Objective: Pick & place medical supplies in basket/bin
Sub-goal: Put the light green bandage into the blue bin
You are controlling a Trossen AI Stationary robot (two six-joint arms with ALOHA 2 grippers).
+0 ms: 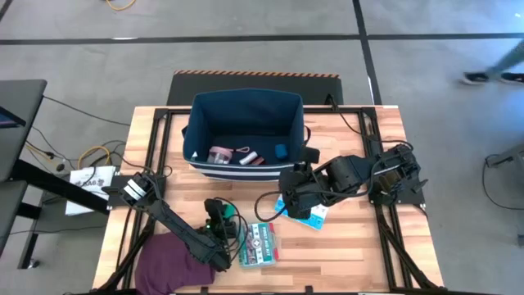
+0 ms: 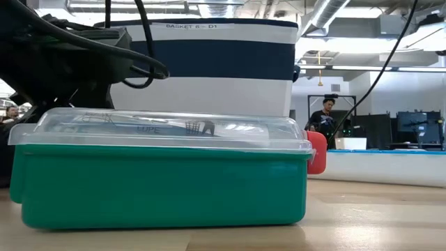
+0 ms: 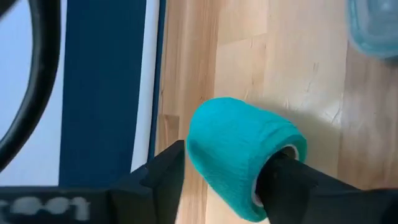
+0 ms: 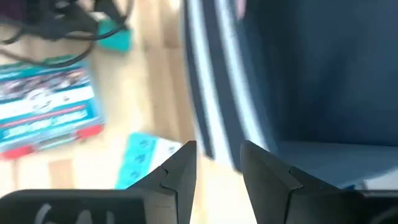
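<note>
The navy bin [image 1: 246, 123] stands at the table's far middle. A clear jar with a pink lid, a white tube [image 1: 250, 158] and a blue block [image 1: 281, 151] lie in it. My left gripper [image 1: 219, 221] [image 3: 227, 180] is near the table's near-left, shut on a small teal-green roll [image 3: 239, 152]. The green-white flat box [image 1: 260, 244] [image 2: 160, 174] lies flat just right of it. My right gripper [image 1: 291, 195] [image 4: 217, 162] is open, holds nothing and hovers by the bin's near wall [image 4: 217, 74]. It is above the light-blue pill organizer [image 1: 307, 215]. My left gripper pinches the teal-green roll between its two fingers. One finger [image 3: 165, 177] lies against the roll's closed side [image 3: 196, 146], the other [image 3: 289, 180] against its open end with the white core [image 3: 291, 152]. Whether the roll rests on the wood or hangs clear cannot be told.
A purple cloth [image 1: 172, 260] lies at the near-left corner under the left arm. Black cables [image 1: 266, 205] loop over the table between the two grippers. Bare wood shows to the right of the box and the organizer. A person [image 2: 324, 115] stands far off in the room.
</note>
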